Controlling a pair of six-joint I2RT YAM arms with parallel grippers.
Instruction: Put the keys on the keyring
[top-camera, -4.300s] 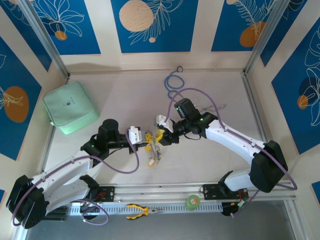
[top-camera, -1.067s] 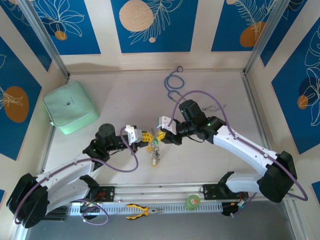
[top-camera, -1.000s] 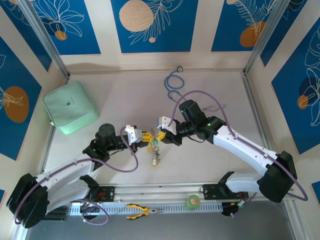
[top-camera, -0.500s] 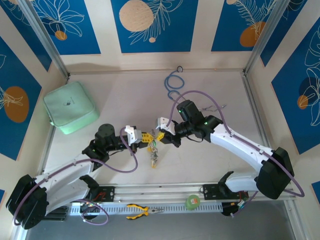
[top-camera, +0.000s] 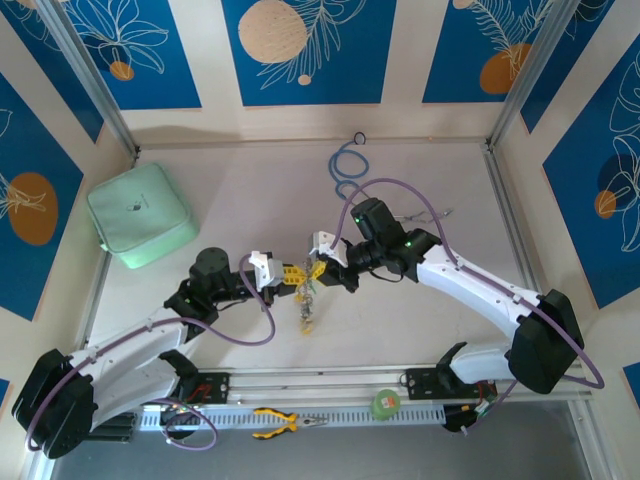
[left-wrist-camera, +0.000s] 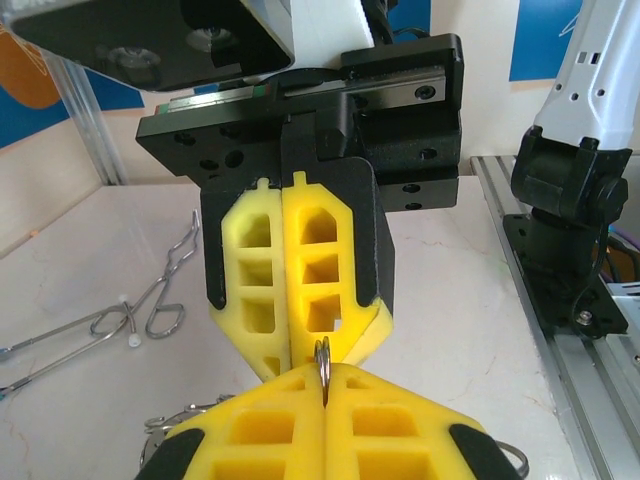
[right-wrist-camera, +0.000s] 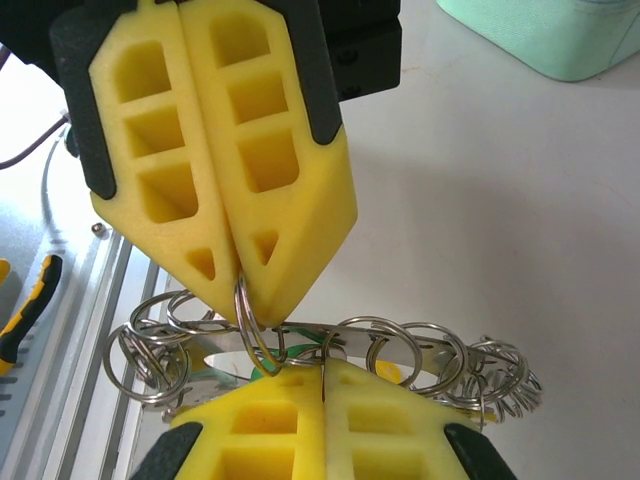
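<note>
**Item 1 — left gripper** (top-camera: 291, 272), yellow foam-padded fingers on black carriers. It is reaching toward three o'clock at the table's middle. Its fingers are pressing together and pinching a small steel split ring (right-wrist-camera: 243, 312) edge-on at their tips.

**Item 2 — right gripper** (top-camera: 321, 268), same yellow padding. It is pointing toward nine o'clock and meeting the left gripper tip to tip. Its fingers are pressing together with their tips sitting in the bundle of rings. What lies between them I cannot tell.

**Item 3 — pale silvery wire keyring** (right-wrist-camera: 300, 327). In the right wrist view it is running crosswise between the two sets of fingertips. It is carrying a row of small split rings toward three o'clock and a tangle of them at nine o'clock.

**Item 4 — small silvery keys** (top-camera: 308, 314), some showing green or yellow heads. They are hanging in a bunch from the meeting point, toward six o'clock in the top view.

**Item 5 — sundries, all lying well apart from the grippers:**
- mint-green soft square case (top-camera: 140, 213) at nine to ten o'clock
- blue looped tube (top-camera: 345, 170) at twelve o'clock
- tiny black ring (top-camera: 359, 138) just beyond the tube at the far edge
- yellow-handled pliers (top-camera: 282, 422) on the near rail at six o'clock
- silvery bent-wire clips (left-wrist-camera: 130, 320) on the tabletop
</note>
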